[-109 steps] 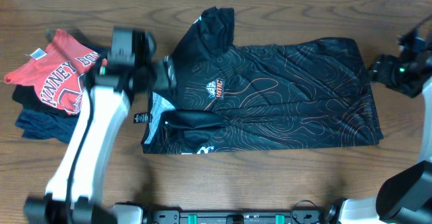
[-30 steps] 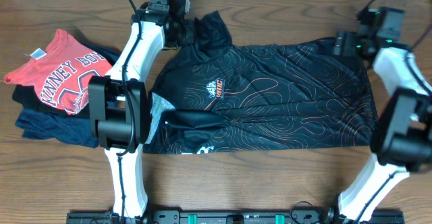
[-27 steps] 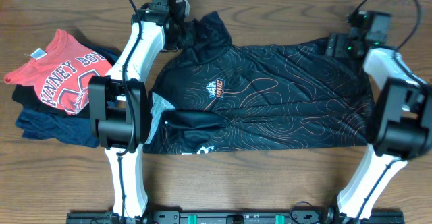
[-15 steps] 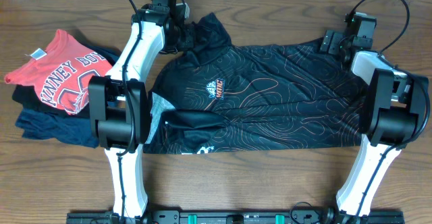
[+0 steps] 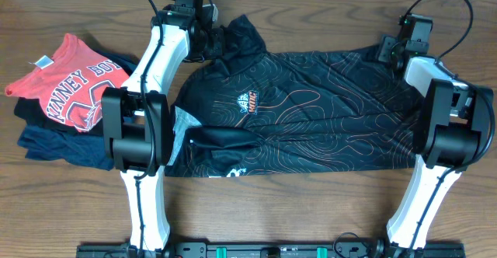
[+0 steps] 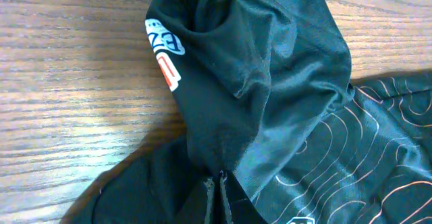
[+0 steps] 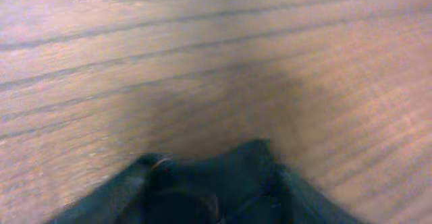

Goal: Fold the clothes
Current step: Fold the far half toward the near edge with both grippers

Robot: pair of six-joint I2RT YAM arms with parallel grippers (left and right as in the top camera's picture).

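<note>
- The black jersey (image 5: 311,110) lies spread flat across the middle of the desk (image 5: 311,211), collar end toward the left and hem toward the right, with thin orange contour lines running over it
- Its small orange chest logo (image 5: 250,101) faces up; a scrap of white lettering (image 5: 233,171) peeks out at the near edge
- The near sleeve (image 5: 221,137) is folded in over the body, while the far sleeve (image 5: 247,29) sticks out toward the back edge of the desk, rumpled
- The left pincer (image 5: 208,31) sits at that far sleeve; in the left wrist view its fingers (image 6: 221,193) are pressed together on a pinch of the black cloth, which creases and gathers toward them
- A white and orange patch (image 6: 164,48) shows on the sleeve just beyond the pinch, lying against bare wood
- The right pincer (image 5: 386,50) is at the far right corner of the jersey, by the hem
- The right wrist view is blurred: a hump of dark cloth (image 7: 202,180) fills the bottom edge with wood grain beyond it, and I cannot tell whether those fingers are spread or pressed together
- At the left end of the desk, well apart from the jersey, a red T-shirt (image 5: 70,87) with white letters lies crumpled on top of a navy shirt (image 5: 54,145)
</note>
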